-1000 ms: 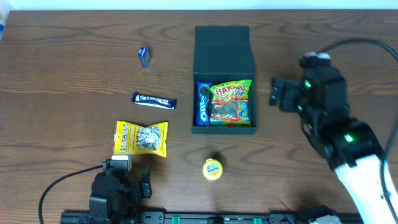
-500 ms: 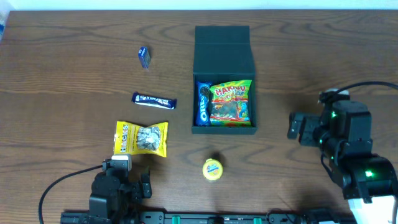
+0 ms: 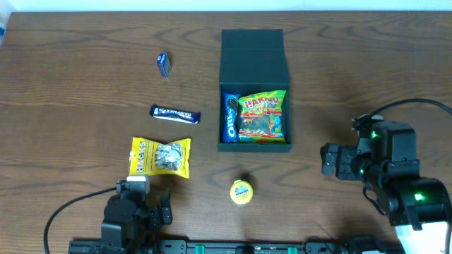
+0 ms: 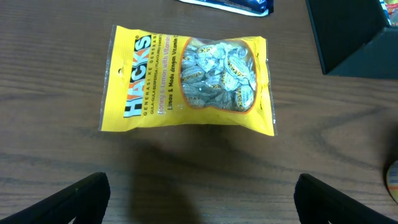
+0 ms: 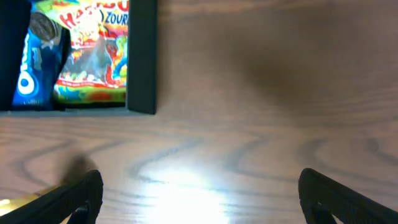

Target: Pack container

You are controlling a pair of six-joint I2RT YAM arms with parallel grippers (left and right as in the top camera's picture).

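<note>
Jaws wide both sides; container partly cropped.

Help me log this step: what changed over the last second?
The right gripper, open and empty, drew back from beside the container toward the near edge of the table. Nothing was taken or released. The left gripper, the Oreo pack and Haribo bag inside, and the Hacks bag outside stayed put.

Robot lab — table, cabled arm
</note>
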